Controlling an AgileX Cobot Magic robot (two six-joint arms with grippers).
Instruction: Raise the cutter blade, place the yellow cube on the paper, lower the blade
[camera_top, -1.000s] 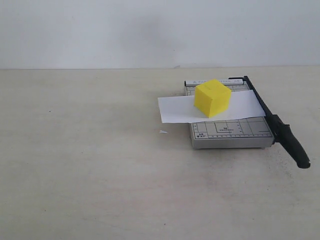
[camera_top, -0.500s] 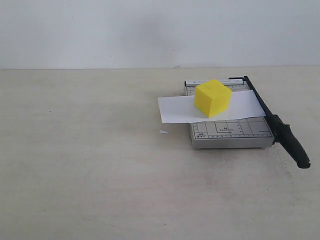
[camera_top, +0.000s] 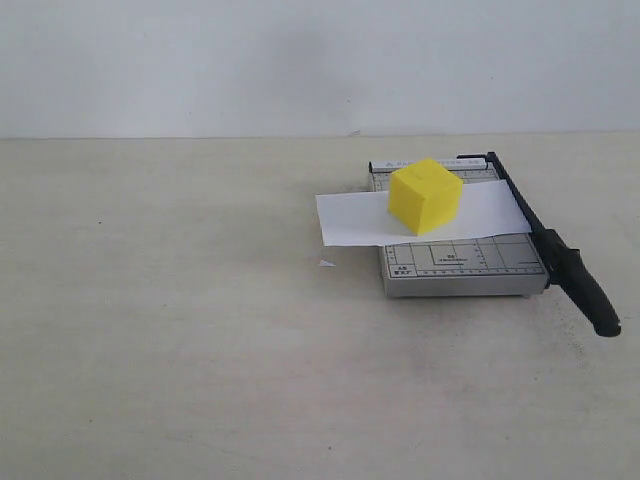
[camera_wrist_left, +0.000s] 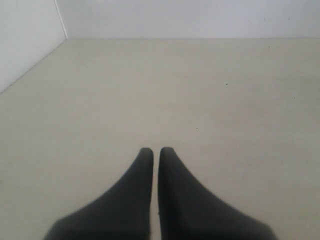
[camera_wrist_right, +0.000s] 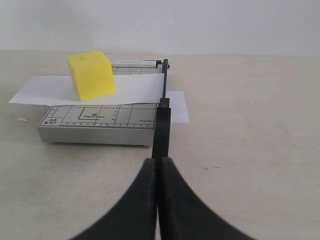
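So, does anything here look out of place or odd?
Only small things. A tiny white scrap lies on the table just left of the grey trimmer base in the exterior view. The paper sits slightly askew across the base, under the yellow cube. Nothing looks spilled or damaged.

Bare test bench, lab or robot-cell sort, not a lived-in room: wide pale beige tabletop (camera_top: 180, 330), faintly scuffed, backed by a blank white wall (camera_top: 300, 60). The left wrist view shows a side wall (camera_wrist_left: 25, 40), also plain white, meeting the table edge. Gear on the bench is office-type, laid out like props: small grey paper trimmer (camera_top: 460, 268), sheet of white paper (camera_top: 350, 220), yellow cube (camera_top: 425, 195).
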